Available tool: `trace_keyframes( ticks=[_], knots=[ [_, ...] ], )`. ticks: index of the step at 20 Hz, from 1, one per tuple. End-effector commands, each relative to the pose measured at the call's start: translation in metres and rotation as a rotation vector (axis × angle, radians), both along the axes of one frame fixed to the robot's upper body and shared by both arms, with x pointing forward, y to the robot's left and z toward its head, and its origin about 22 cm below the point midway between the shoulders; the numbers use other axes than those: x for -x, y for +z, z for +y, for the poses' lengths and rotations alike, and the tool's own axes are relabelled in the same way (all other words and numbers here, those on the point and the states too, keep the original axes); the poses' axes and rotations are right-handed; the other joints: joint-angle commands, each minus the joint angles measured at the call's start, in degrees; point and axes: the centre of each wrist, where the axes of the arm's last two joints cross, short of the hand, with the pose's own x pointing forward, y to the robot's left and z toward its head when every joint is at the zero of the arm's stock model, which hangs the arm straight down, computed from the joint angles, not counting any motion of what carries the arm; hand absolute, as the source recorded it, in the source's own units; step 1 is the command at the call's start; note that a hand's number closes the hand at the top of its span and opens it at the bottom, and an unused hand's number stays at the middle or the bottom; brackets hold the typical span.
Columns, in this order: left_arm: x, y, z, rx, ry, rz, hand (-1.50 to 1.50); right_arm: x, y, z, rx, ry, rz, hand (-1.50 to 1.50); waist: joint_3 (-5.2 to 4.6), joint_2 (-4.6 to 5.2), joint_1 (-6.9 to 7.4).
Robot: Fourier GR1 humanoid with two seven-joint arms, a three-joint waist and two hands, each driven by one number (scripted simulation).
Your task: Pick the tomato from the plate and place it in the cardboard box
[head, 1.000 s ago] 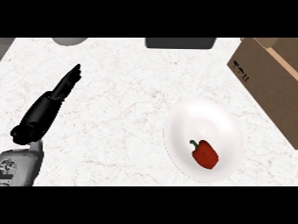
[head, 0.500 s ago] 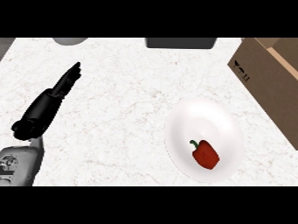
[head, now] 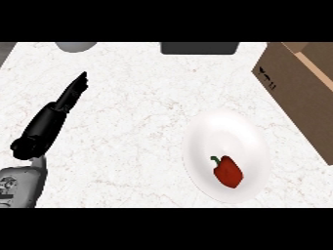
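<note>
Right hand has gone from view since a second ago; nothing else moved. Left hand (head: 53,117) rests at the view's left, fingers straight, holding nothing. The red item (head: 227,171) on the white plate (head: 201,132) looks like a bell pepper, not a tomato. It stays there; the tomato has already been carried right to the cardboard box (head: 309,93).

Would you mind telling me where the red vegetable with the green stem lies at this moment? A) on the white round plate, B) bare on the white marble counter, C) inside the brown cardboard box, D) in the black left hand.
A: the red vegetable with the green stem lies on the white round plate, apart from the brown cardboard box and far from the black left hand, which holds nothing.
</note>
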Motion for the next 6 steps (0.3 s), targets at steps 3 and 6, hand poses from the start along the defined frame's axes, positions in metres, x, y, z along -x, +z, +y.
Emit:
trace_keyframes(
  ticks=[3,6],
  knots=[
    [0.003,-0.001,0.009,-0.003,0.007,-0.010,0.00,0.035,-0.012,-0.045,-0.241,-0.146,-0.164,-1.50,-0.11,0.15,0.17],
    [0.001,0.006,-0.002,-0.015,-0.002,-0.001,0.00,0.053,-0.030,-0.062,-0.247,-0.219,-0.216,-1.50,-0.05,0.40,0.66]
  ],
)
